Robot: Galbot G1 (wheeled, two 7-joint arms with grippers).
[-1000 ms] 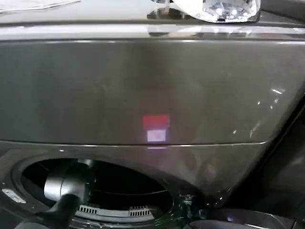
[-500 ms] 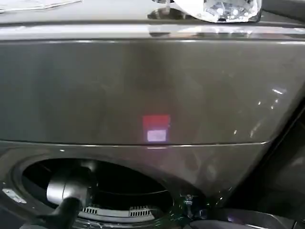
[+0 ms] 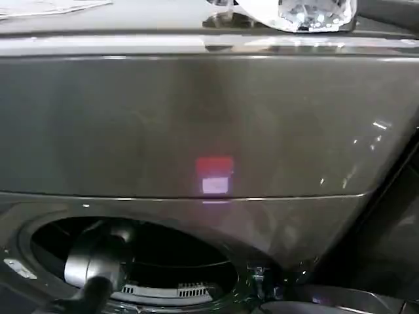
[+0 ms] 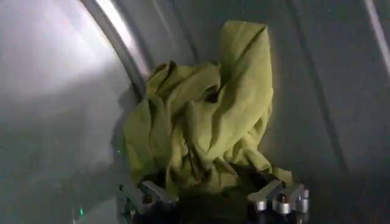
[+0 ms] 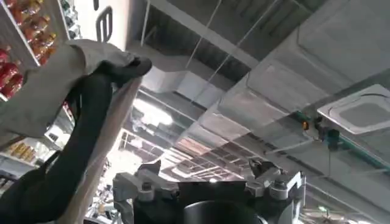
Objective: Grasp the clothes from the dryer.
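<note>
The dryer [image 3: 209, 124] is a dark bronze-grey machine whose round opening [image 3: 163, 255] sits low on the left in the head view. My left arm [image 3: 98, 261] reaches through that opening into the drum. Inside, the clothes [image 4: 201, 115] lie as a small yellow-green wrinkled bundle against the curved metal drum wall. My left gripper [image 4: 210, 193] is open, its fingers [image 4: 149, 195] spread wide on either side of the bundle's near edge, right up against the fabric. My right gripper [image 5: 204, 175] points up at a ceiling, open and holding nothing.
The dryer's silver-rimmed glass door [image 3: 327, 304] hangs open at the lower right. A clear shiny object [image 3: 294, 12] rests on the machine's top. A dark and pale fabric-covered shape [image 5: 73, 122] hangs close beside the right gripper, with shop shelves [image 5: 24, 36] behind.
My left arm has edged slightly deeper into the drum opening. Nothing else has moved.
</note>
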